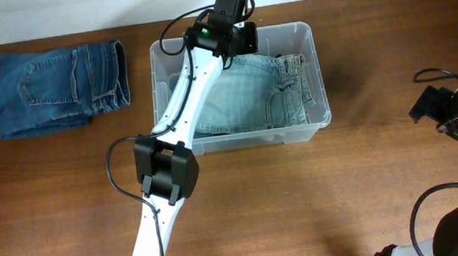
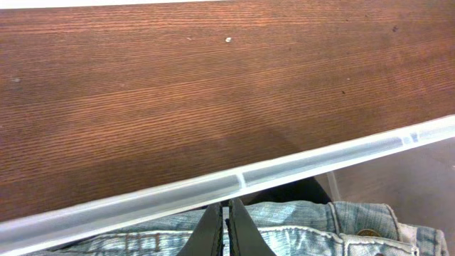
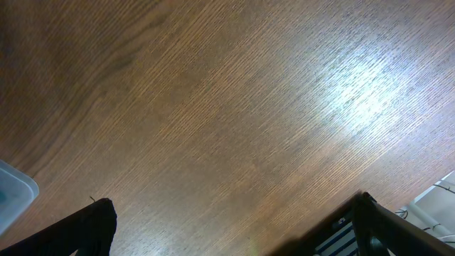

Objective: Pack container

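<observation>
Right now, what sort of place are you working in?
Probably a tabletop test rig for packing clothes: wooden table, clear container holding light jeans, folded dark jeans beside it.

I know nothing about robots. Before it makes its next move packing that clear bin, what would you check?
1. Light-blue folded jeans inside the clear rectangular plastic container: ok.
2. Dark-blue folded jeans packed: not ok, lying on the brown wooden table beside the container.
3. Left gripper empty: cannot tell; its fingers are shut just over the light-blue jeans.
4. Right gripper open, empty, away from the container: ok.
</observation>
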`<state>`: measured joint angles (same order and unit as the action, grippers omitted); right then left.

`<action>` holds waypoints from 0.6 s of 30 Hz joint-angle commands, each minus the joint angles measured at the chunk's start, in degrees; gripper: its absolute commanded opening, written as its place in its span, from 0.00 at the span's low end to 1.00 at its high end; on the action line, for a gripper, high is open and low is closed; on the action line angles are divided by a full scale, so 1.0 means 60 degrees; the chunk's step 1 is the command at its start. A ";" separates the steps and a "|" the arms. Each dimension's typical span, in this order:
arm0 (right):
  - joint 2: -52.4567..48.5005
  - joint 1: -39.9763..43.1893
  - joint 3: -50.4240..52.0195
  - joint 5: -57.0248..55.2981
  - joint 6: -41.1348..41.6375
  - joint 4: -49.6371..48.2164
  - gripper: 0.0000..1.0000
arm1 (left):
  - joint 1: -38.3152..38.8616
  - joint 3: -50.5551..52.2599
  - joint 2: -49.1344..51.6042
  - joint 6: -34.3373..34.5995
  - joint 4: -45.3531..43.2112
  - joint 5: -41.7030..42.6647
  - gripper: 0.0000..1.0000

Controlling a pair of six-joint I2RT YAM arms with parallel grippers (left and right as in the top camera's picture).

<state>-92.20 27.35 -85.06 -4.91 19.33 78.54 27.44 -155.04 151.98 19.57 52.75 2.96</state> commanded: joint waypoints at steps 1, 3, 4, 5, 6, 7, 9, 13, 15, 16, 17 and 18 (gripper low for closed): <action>0.0000 0.0007 0.0007 -0.0015 0.0080 -0.0011 0.98 | -0.0120 -0.0113 0.0029 0.0131 -0.0033 -0.0280 0.06; 0.0000 0.0007 0.0007 -0.0015 0.0080 -0.0011 0.98 | -0.0120 -0.0117 0.0029 0.0131 -0.0015 -0.0266 0.06; 0.0000 0.0007 0.0007 -0.0015 0.0080 -0.0011 0.98 | -0.0120 -0.0117 0.0029 0.0131 0.0004 -0.0197 0.06; 0.0000 0.0007 0.0007 -0.0015 0.0080 -0.0011 0.98 | -0.0120 -0.0117 0.0025 0.0127 0.0040 0.0273 0.11; 0.0000 0.0007 0.0007 -0.0015 0.0080 -0.0011 0.98 | -0.0120 -0.0117 0.0025 0.0120 0.0044 0.0641 0.16; 0.0000 0.0007 0.0007 -0.0015 0.0080 -0.0011 0.98 | -0.0120 -0.0117 0.0025 0.0124 0.0044 0.0911 0.19; 0.0000 0.0007 0.0007 -0.0015 0.0080 -0.0011 0.98 | -0.0120 -0.0138 0.0022 0.0124 0.0040 0.1373 0.19; 0.0000 0.0007 0.0007 -0.0015 0.0080 -0.0011 0.98 | -0.0120 -0.0208 -0.0051 0.0124 0.0182 0.1559 0.22; 0.0000 0.0007 0.0007 -0.0015 0.0080 -0.0011 0.98 | -0.0120 -0.0346 -0.0149 0.0120 0.0335 0.1555 0.22; 0.0000 0.0007 0.0007 -0.0015 0.0080 -0.0011 0.99 | -0.0120 -0.0543 -0.0313 0.0109 0.0463 0.1563 0.23; 0.0000 0.0007 0.0007 -0.0015 0.0080 -0.0011 0.98 | -0.0120 -0.0630 -0.0433 0.0036 0.0539 0.1599 0.27; 0.0000 0.0007 0.0007 -0.0015 0.0080 -0.0011 0.99 | -0.0120 -0.0739 -0.0601 -0.0066 0.0627 0.1657 0.31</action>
<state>-92.20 27.35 -85.06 -4.91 19.33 78.54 27.18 -156.05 151.96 20.25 55.59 10.83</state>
